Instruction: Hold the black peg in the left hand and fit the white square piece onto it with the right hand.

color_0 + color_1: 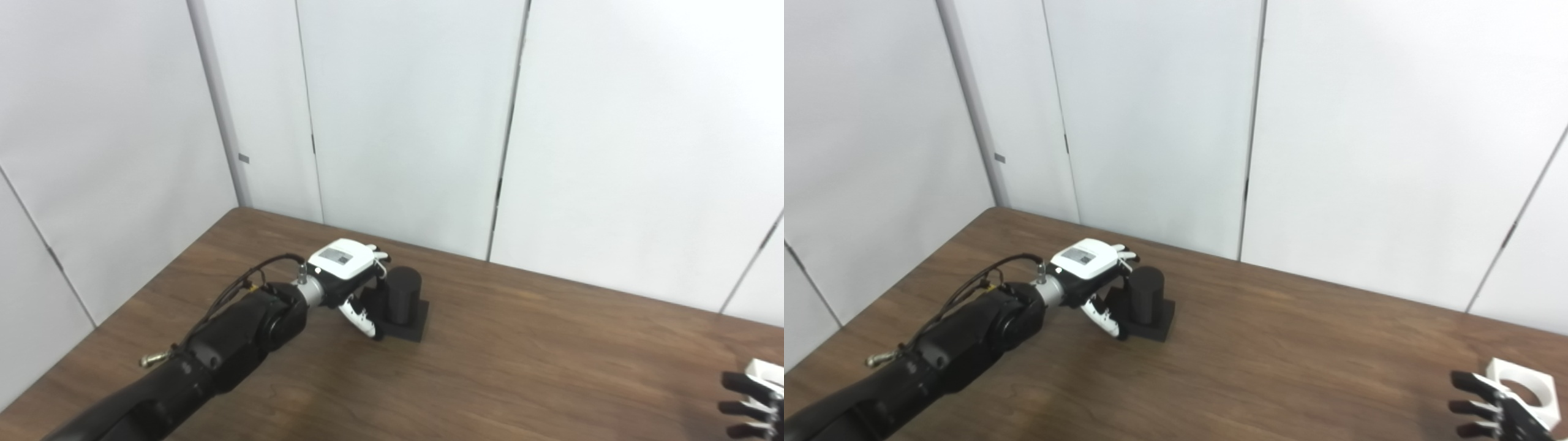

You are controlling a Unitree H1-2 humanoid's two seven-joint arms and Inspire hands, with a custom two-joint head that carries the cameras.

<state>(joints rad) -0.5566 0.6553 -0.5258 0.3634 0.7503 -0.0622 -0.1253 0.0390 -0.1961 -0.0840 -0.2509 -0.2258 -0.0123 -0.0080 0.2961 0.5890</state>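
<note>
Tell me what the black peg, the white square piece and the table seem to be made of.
Black peg: matte black, no glare, probably plastic or printed; foam can't be ruled out.
White square piece: flat white with crisp edges and a round hole, likely plastic.
Table: brown wood grain with soft sheen, wood or laminate.

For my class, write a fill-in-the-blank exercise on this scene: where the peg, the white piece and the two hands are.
1. The black peg stands upright on a square black ____.
2. The left hand is beside the peg, which still rests on the ____.
3. The white square piece has a ____ hole through it.
4. The right hand is near the white piece at the picture's lower ____ corner.

Missing words: base; table; round; right
</note>
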